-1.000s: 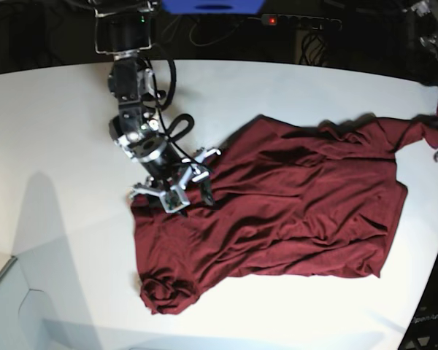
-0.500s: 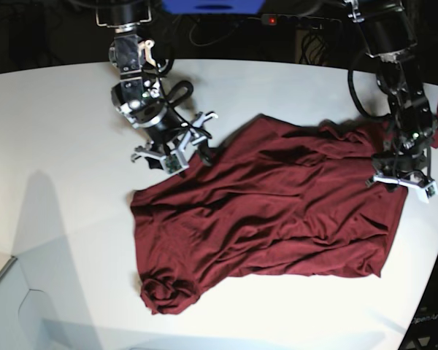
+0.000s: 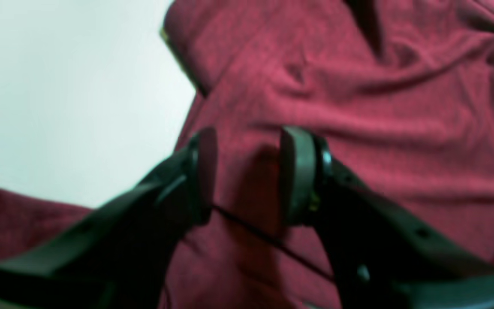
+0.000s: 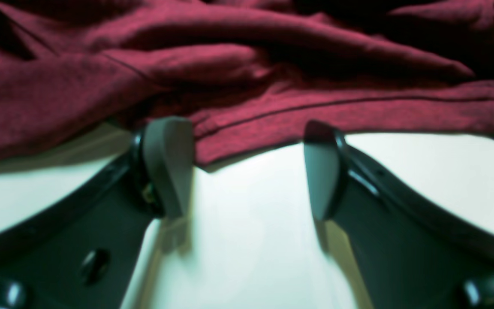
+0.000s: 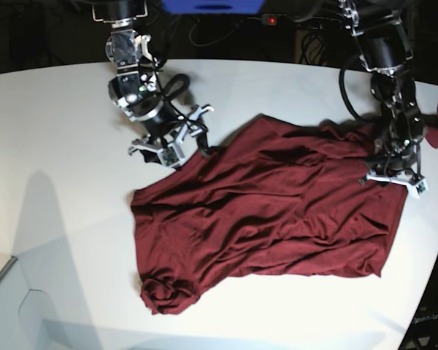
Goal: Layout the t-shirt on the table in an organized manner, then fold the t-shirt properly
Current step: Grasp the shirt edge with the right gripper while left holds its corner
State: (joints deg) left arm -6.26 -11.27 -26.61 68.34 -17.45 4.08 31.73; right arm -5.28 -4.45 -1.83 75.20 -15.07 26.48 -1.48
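From where I stand, the right end effector [image 5: 169,144] is on the left of the scene, spread wide and empty, poised over bare tabletop [image 5: 51,131] just off the shirt [image 5: 277,211]. Its wrist view shows the hem edge lying straight ahead of the fingertips [image 4: 167,163], close but not between them. The shirt itself sprawls rumpled across the middle of the tabletop, its long axis running roughly left to right, one lower-left corner bunched into a knot. Over on the right, the left end effector [image 5: 394,179] sits low on the shirt's far end; in its wrist view the jaws stand partly apart with fabric behind them, and I can't tell whether any cloth is pinched. I'd judge each arm is nearest its own end, so the spreading pull would run along that long axis.
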